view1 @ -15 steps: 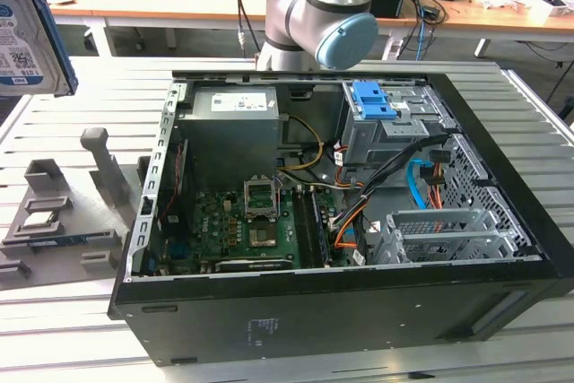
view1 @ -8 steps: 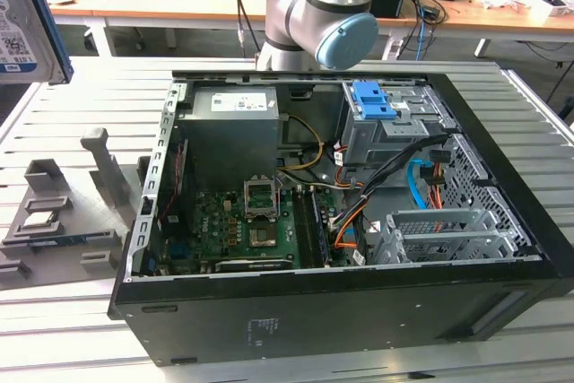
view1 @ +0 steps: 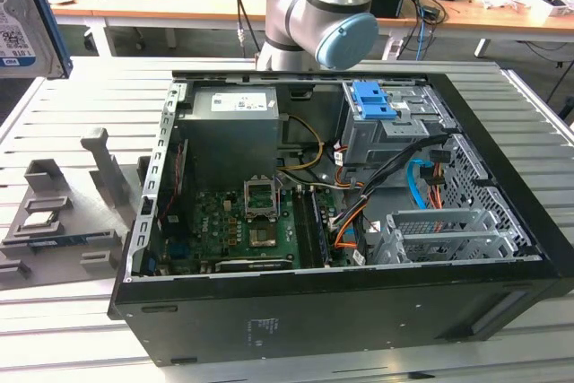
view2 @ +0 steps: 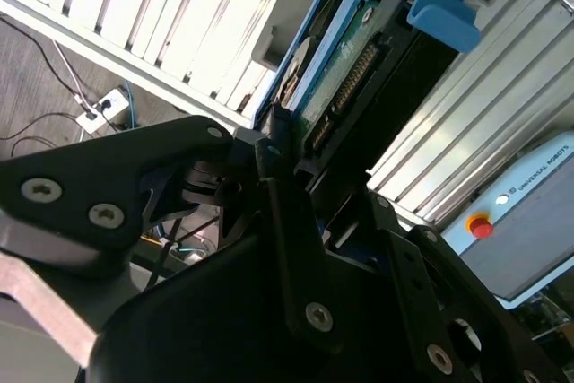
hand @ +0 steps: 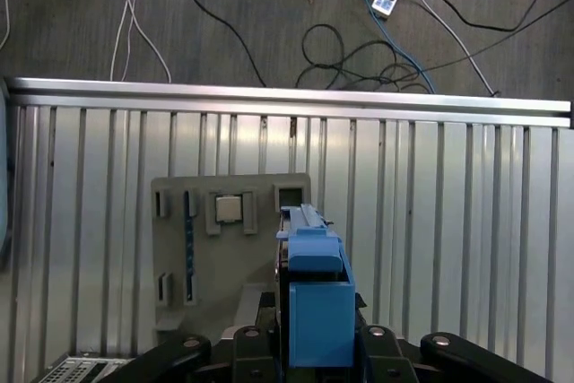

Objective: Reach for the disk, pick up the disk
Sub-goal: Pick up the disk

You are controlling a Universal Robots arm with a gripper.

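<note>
The disk (view1: 16,15), a silver-grey drive with a barcode label and a blue edge rail, hangs in the air at the exterior view's top left, high above the slatted table. In both wrist views it stands on edge between my black fingers (view2: 273,168), and my gripper (view2: 300,154) is shut on it. The second wrist view shows the disk's (view2: 350,69) green circuit board and connector. In the first wrist view the disk's (hand: 314,298) blue rail faces the camera, my gripper (hand: 314,347) clamps it from both sides, and a grey fixture plate lies far below.
An open black computer case (view1: 502,221) fills the table's middle, with a blue latch (view1: 372,100) on its drive cage. A grey fixture plate (view1: 63,221) with a small square chip (hand: 229,208) lies at the exterior view's left. Cables (hand: 359,42) lie on the floor beyond the table edge.
</note>
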